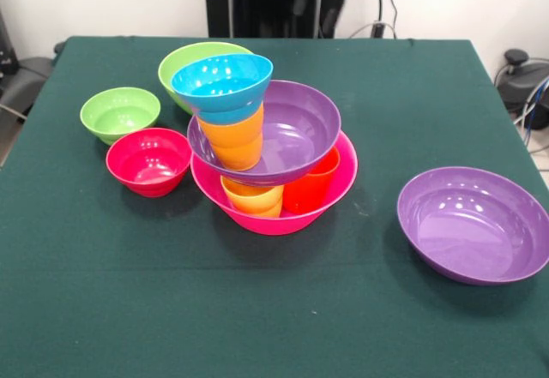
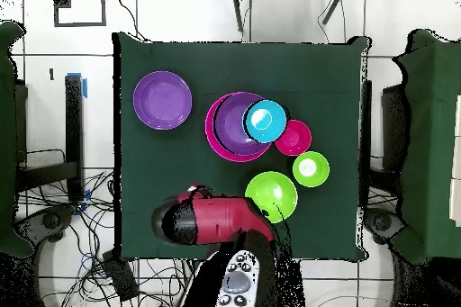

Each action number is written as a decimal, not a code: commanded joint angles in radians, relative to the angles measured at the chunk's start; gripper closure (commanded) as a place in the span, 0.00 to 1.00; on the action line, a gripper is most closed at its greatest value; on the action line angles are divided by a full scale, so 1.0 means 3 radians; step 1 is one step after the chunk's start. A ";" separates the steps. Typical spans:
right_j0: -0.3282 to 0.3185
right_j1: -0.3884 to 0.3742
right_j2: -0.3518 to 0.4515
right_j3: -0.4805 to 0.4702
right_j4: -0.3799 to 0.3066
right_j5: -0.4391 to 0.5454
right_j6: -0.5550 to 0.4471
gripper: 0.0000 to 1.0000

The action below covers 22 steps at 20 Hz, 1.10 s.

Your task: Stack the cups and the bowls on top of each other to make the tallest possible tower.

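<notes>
- The spare purple bowl sits alone at the near right of the green table, well apart from everything else. It is wide, shallow and shiny. It looks light and stiff, and I think it would slip out of a pinch, so the thin rim is the best place to hold it.
- The tower stands near the middle of the table. Its base is the big pink bowl.
- Inside the pink bowl stand a yellow-orange cup and a red-orange cup.
- A second purple bowl rests on those cups. It tilts, higher at the right.
- An orange cup stands in that purple bowl, and the blue bowl sits on top of it. This pile looks wobbly, so a small bump could tip it over.
- The red bowl is just left of the tower. The small green bowl is farther back on the left.
- The bigger green bowl is behind the tower. These three look light and smooth, and the rim is the spot to grab.
- The red arm is at the far edge. I cannot tell how the jaws stand.
</notes>
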 commanded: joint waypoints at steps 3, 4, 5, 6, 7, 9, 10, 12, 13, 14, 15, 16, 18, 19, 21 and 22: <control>-0.0176 0.0252 0.0356 0.0128 -0.0880 -0.0359 -0.0562 0.00; -0.0152 0.0229 0.0333 0.0079 -0.0965 -0.0346 -0.0549 0.00; -0.0109 0.0210 0.0303 0.0027 -0.1058 -0.0342 -0.0524 0.00; -0.0113 0.0158 0.0322 0.0006 -0.1115 -0.0294 -0.0540 0.00; -0.0134 0.0123 0.0365 0.0010 -0.1152 -0.0263 -0.0553 0.00; -0.0104 0.0109 0.0367 -0.0036 -0.1262 -0.0293 -0.0503 0.00; -0.0074 0.0133 0.0346 -0.0080 -0.1340 -0.0330 -0.0450 0.00; -0.0052 0.0227 0.0327 -0.0162 -0.1481 -0.0455 -0.0371 0.00; -0.0065 0.0278 0.0339 -0.0193 -0.1541 -0.0513 -0.0348 0.00; -0.0114 0.0311 0.0391 -0.0208 -0.1587 -0.0549 -0.0366 0.00; -0.0150 0.0327 0.0432 -0.0210 -0.1629 -0.0577 -0.0379 0.00; -0.0160 0.0326 0.0453 -0.0219 -0.1673 -0.0593 -0.0382 0.00; -0.0145 0.0333 0.0458 -0.0263 -0.1778 -0.0632 -0.0368 0.00; -0.0187 0.0349 0.0502 -0.0272 -0.1807 -0.0640 -0.0385 0.00; -0.0265 0.0383 0.0577 -0.0293 -0.1871 -0.0651 -0.0427 0.00; -0.0292 0.0402 0.0604 -0.0311 -0.1901 -0.0659 -0.0433 0.00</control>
